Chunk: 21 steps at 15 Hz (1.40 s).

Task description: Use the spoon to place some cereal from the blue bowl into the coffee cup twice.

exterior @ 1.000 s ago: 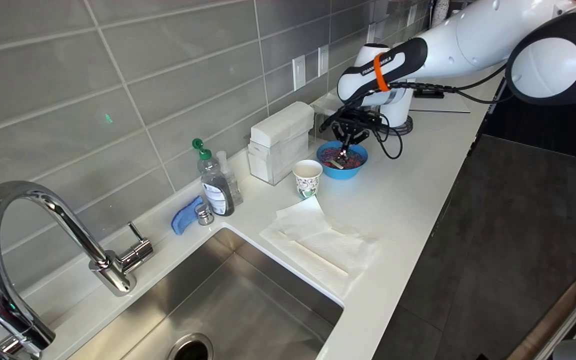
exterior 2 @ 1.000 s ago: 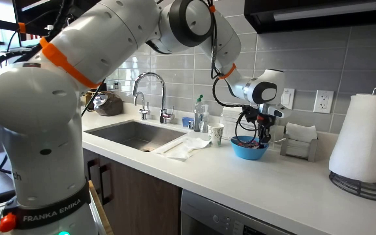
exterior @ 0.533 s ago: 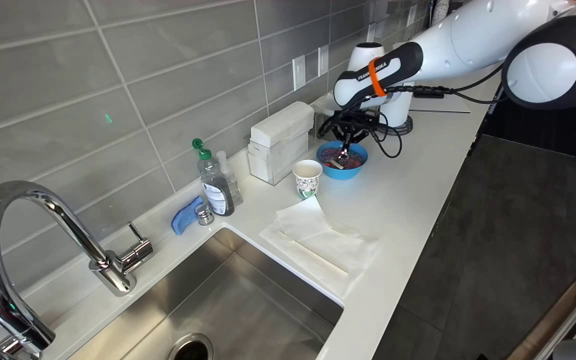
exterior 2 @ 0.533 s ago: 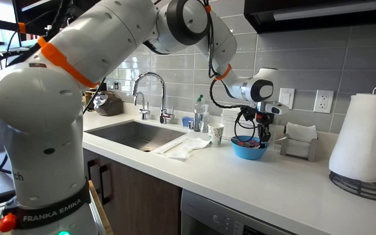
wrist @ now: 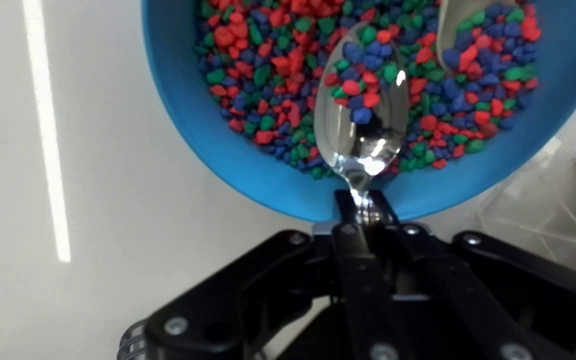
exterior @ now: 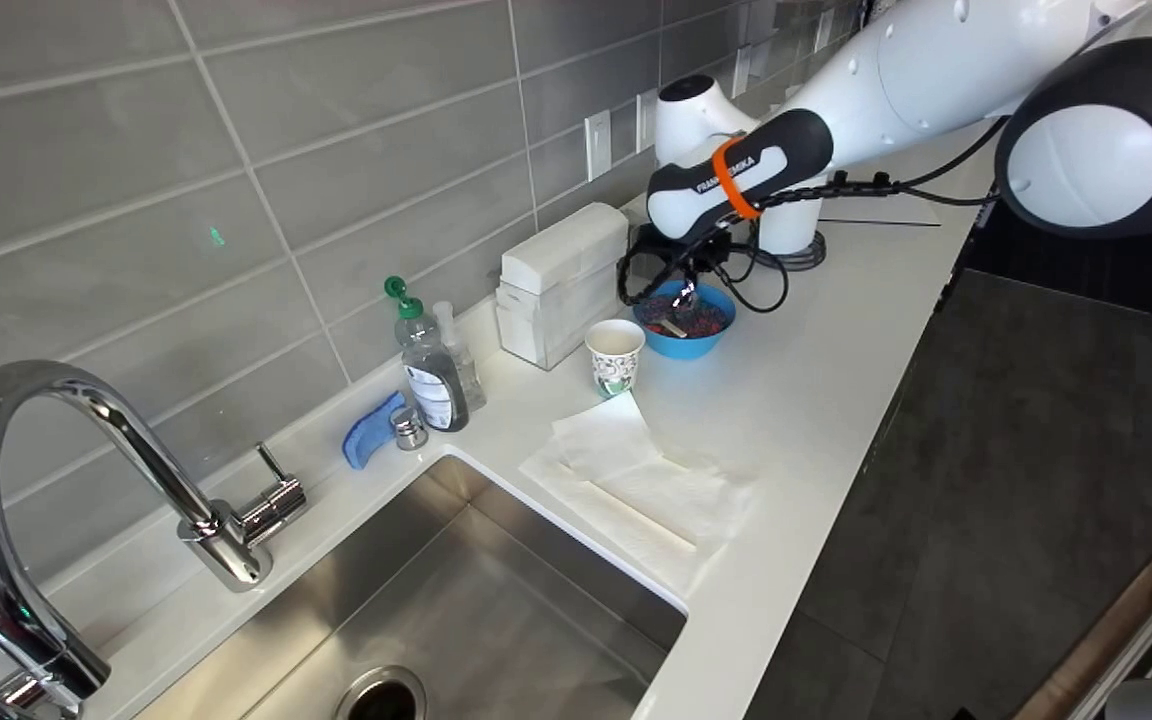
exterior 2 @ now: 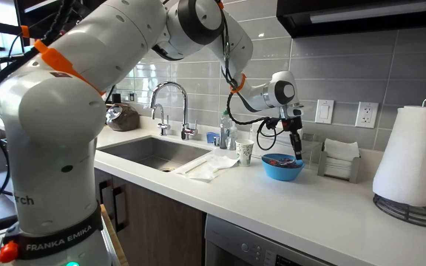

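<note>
The blue bowl (exterior: 684, 347) stands on the counter in both exterior views (exterior 2: 281, 173) and fills much of the wrist view (wrist: 263, 182). It holds the cereal (wrist: 273, 75), small red, green and blue bits. My gripper (wrist: 364, 206) is shut on the metal spoon (wrist: 345, 142) by its neck, at the bowl's rim; the handle is hidden. The spoon's scoop lies over the cereal with a small heap of bits towards its tip. The gripper also shows in an exterior view (exterior 2: 298, 157), tilted. The white patterned coffee cup (exterior: 615, 362) stands upright beside the bowl, also seen in an exterior view (exterior 2: 244, 152).
A pale utensil (wrist: 445, 32) rests in the bowl. Paper towels (exterior: 626, 470) with a pale stick lie between cup and sink (exterior: 506, 620). A white box (exterior: 566, 290) and soap bottle (exterior: 433, 370) stand along the wall. A napkin holder (exterior 2: 338, 162) and paper-towel roll (exterior 2: 409, 159) are beyond.
The wrist has swung towards the cup side and tilted, so the fingers now slant. The fingertips stay near the bowl's rim, slightly higher. The spoon handle's end no longer shows beyond the gripper.
</note>
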{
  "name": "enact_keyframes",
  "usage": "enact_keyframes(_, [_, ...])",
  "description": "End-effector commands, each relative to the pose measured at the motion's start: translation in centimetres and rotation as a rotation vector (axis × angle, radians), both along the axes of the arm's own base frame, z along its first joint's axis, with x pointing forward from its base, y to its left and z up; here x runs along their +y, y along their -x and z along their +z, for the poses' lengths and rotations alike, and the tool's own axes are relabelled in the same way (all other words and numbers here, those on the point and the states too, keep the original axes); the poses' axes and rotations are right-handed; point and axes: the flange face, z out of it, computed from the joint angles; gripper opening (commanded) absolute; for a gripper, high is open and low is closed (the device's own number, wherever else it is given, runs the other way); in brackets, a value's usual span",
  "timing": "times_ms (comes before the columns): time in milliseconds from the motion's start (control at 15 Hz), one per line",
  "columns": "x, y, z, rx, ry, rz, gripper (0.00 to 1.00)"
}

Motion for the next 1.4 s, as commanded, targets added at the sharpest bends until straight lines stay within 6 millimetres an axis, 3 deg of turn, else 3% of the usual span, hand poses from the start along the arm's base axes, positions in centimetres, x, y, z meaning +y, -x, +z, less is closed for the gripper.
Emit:
enact_keyframes(0, [1.4, 1.4, 0.7, -0.034, 0.139, -0.056, 0.02])
enact_keyframes(667, [2.3, 3.2, -2.5, -0.107, 0.379, -0.127, 0.02])
enact_keyframes(1333, [4.5, 4.4, -3.9, -0.074, 0.359, -0.128, 0.02])
